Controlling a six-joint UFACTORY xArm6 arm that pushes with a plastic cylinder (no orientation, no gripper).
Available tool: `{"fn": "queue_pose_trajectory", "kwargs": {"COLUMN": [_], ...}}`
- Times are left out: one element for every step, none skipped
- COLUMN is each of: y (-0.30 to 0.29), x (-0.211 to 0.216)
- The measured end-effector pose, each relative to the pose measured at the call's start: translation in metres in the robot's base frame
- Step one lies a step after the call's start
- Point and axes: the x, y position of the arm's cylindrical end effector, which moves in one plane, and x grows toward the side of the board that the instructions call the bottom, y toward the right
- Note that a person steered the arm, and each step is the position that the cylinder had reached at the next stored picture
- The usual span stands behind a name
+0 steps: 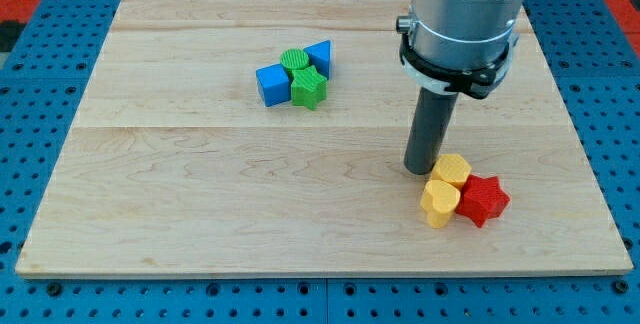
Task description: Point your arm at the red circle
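Camera view: pale wooden board [200,194] on blue pegboard [30,104]; tool state indiscernible.

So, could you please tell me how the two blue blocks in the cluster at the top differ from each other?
The blue cube sits at the cluster's left edge; the blue triangle sits at its upper right. The cube looks squarish and shows broad flat faces, while the triangle comes to a point. The cube lies nearer the view's bottom than the triangle. Both are the same blue, and both are far from my tip.
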Motion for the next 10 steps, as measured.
{"fn": "queue_pose_trajectory", "kwargs": {"y": [0.007, -0.017, 0.036, 0.095, 0.131, 0.146, 0.144, 0.038, -0.068, -0.156], "x": [0.000, -0.054, -0.119, -0.180, -0.230, -0.293, -0.308, -0.308, -0.307, -0.307]}}
